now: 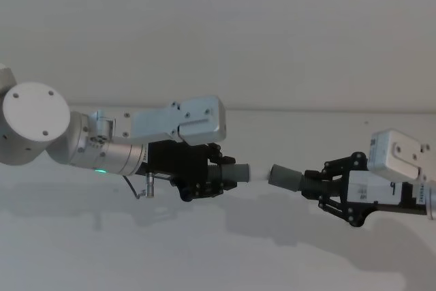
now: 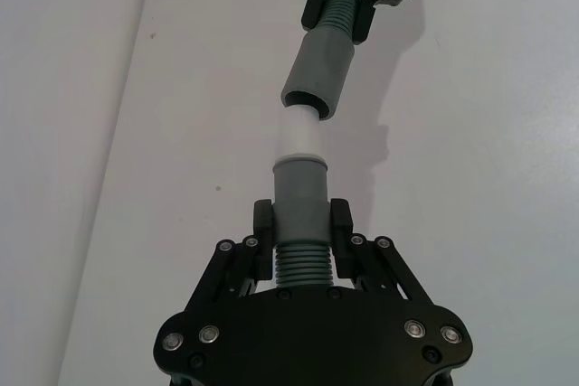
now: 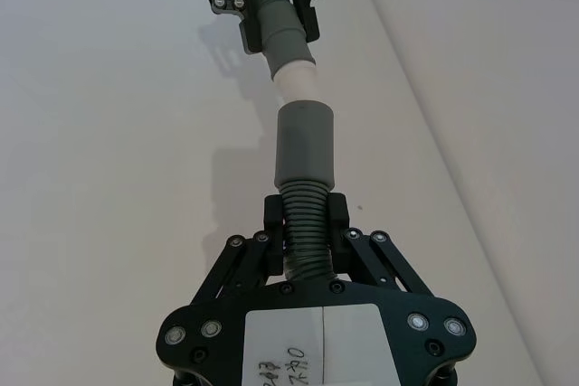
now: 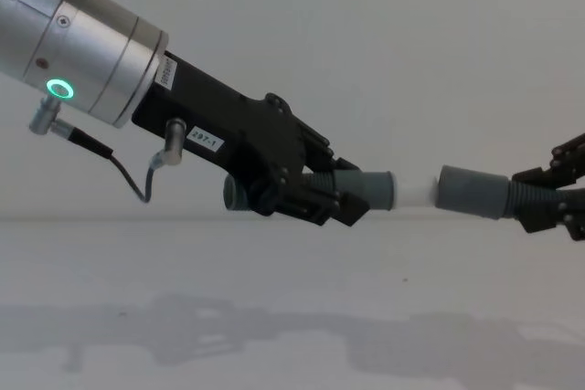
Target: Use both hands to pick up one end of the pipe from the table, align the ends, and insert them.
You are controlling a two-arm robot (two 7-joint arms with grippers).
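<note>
Above the plain white surface [image 1: 218,250], the left black two-finger end effector [image 1: 219,176] is clamping the short grey tube [image 2: 300,194] while the right end effector [image 1: 320,189] is clamping the grey ribbed hose [image 3: 303,214], so they should be keeping white tip [image 4: 416,191] and smooth cuff [image 4: 471,192] coaxial, pushing straight.

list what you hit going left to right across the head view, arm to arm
left arm's silver wrist → left gripper shut on the short tube → grey collar → white tip → grey cuff of the ribbed hose → right gripper shut on the hose, all held above the table
</note>
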